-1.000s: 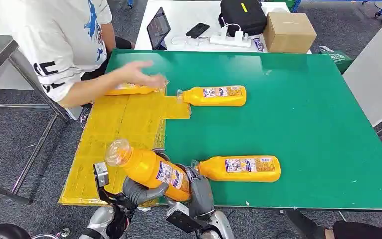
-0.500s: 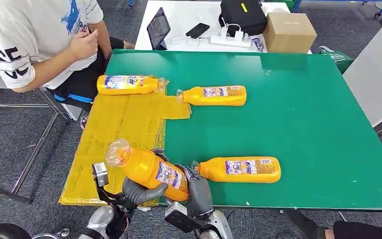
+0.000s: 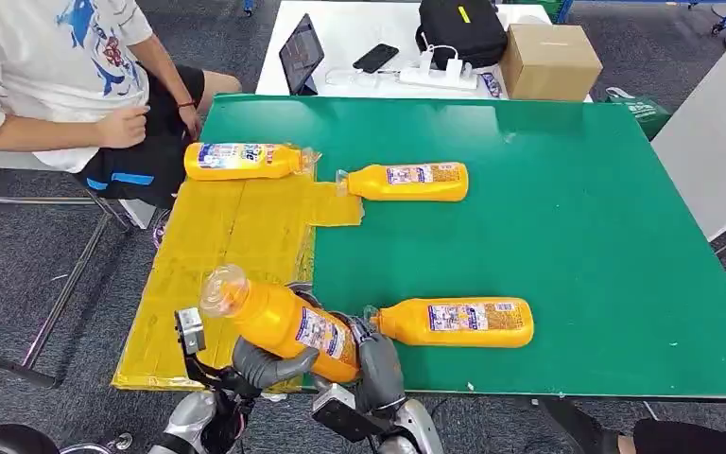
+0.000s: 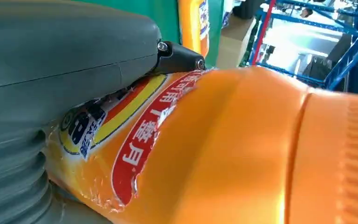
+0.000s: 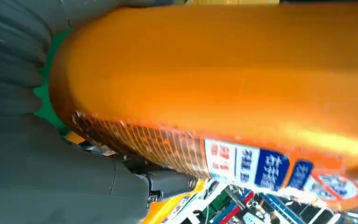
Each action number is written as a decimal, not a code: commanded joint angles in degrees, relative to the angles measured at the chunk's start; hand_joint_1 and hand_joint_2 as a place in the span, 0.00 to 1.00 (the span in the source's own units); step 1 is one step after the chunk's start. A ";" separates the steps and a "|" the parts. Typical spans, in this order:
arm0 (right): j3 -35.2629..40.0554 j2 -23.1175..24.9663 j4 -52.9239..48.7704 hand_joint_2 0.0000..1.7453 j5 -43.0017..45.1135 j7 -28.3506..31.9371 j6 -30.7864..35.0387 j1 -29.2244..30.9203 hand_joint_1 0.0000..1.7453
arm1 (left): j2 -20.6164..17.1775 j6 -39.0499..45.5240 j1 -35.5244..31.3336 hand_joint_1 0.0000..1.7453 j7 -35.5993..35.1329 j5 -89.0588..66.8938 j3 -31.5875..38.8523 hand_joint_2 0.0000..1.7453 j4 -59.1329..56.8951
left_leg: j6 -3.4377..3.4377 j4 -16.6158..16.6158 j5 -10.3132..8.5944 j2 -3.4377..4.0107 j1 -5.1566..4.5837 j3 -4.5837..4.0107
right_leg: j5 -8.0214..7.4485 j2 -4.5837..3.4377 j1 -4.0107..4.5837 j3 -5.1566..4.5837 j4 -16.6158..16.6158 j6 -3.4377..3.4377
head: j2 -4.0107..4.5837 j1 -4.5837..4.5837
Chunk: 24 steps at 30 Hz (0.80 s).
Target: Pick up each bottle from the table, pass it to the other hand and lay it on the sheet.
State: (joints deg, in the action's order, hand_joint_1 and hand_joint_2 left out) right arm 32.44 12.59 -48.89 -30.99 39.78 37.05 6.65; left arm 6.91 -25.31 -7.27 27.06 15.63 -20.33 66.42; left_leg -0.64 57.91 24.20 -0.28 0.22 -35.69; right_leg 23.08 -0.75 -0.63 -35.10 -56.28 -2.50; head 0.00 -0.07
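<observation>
orange bottle (image 3: 284, 322) with clear cap and red-blue label, tilted over the desk's (image 3: 577, 236) near edge by the yellow sheet (image 3: 236, 227), left hand (image 3: 269, 362) and right hand (image 3: 378, 364) both wrapped round it, three more bottles lying flat

Held bottle (image 3: 284, 322): base end hidden behind the right hand (image 3: 378, 364); in the wrist views its cap is cut off by the frame edges, label print partly legible only. Left hand (image 3: 265, 364): fingers mostly hidden under the bottle. Sheet (image 3: 236, 236): near edge partly covered by bottle and hands. Person (image 3: 57, 76): head cut off by the top edge. Desk (image 3: 577, 218): right corner cut off by the frame edge. Labels on the three lying bottles (image 3: 454, 320) (image 3: 406, 181) (image 3: 244, 160): too small to read.
</observation>
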 commanded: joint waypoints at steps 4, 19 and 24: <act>-3.10 -1.50 -3.67 0.00 0.47 -2.02 -12.37 0.42 0.00 | 0.11 3.88 -0.72 1.00 -2.39 4.73 7.31 1.00 5.03 | 0.03 0.06 0.14 0.05 0.07 0.21 | 0.10 0.04 0.09 0.23 -0.01 0.09 | 0.00 0.00; -7.26 -3.61 -37.15 0.00 23.66 0.22 -14.34 -5.79 0.00 | 1.48 26.78 -11.60 1.00 -1.26 -0.25 17.03 1.00 10.20 | 0.00 0.03 -0.03 -0.04 0.00 0.08 | 0.04 0.14 0.02 0.09 -0.03 0.06 | 0.00 0.00; -7.26 -3.61 -37.15 0.00 23.66 0.22 -14.34 -5.79 0.00 | 1.48 26.78 -11.60 1.00 -1.26 -0.25 17.03 1.00 10.20 | 0.02 0.03 -0.03 -0.07 0.04 0.09 | 0.04 0.17 0.06 0.11 -0.01 0.07 | 0.00 0.00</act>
State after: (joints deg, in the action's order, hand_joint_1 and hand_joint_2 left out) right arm 27.19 10.45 -82.01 -7.87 40.13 22.75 1.23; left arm 7.72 1.16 -16.16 25.77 15.10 -5.40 77.44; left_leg -0.64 57.92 24.10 -0.25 0.22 -35.75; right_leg 23.03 -0.73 -0.64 -35.19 -56.29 -2.49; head 0.00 -0.07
